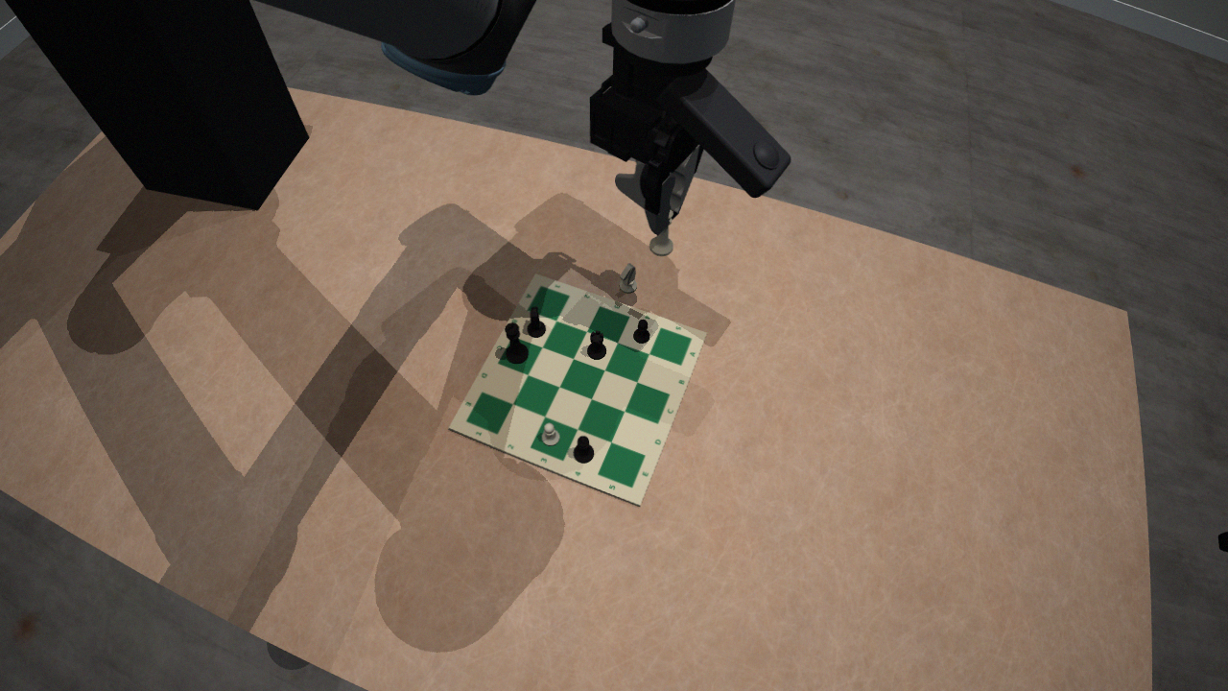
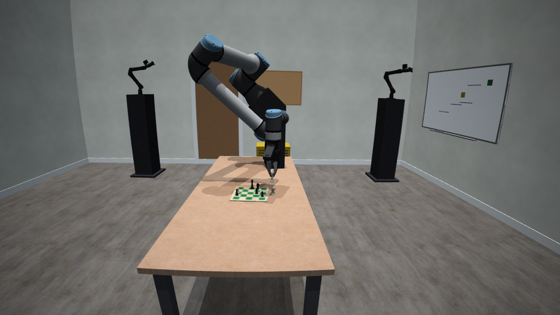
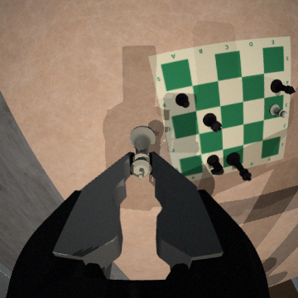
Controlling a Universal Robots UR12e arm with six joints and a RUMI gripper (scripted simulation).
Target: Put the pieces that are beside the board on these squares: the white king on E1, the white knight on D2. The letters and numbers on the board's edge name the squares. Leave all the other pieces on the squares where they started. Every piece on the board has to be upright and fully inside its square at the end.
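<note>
My gripper (image 1: 660, 214) is shut on the white king (image 1: 661, 238) and holds it by its top, upright, in the air above the bare table just beyond the board's far edge. In the wrist view the fingers pinch the king's head and its round base (image 3: 142, 136) hangs below them, left of the board. The white knight (image 1: 629, 277) stands on the table next to the board's far edge, below the king; it also shows in the exterior view (image 2: 273, 191). The green and cream board (image 1: 583, 386) lies flat on the table.
Several black pieces (image 1: 595, 345) stand along the board's far rows. A white pawn (image 1: 550, 433) and a black pawn (image 1: 582, 446) stand near its front edge. A black camera post (image 1: 163, 94) rises at the back left.
</note>
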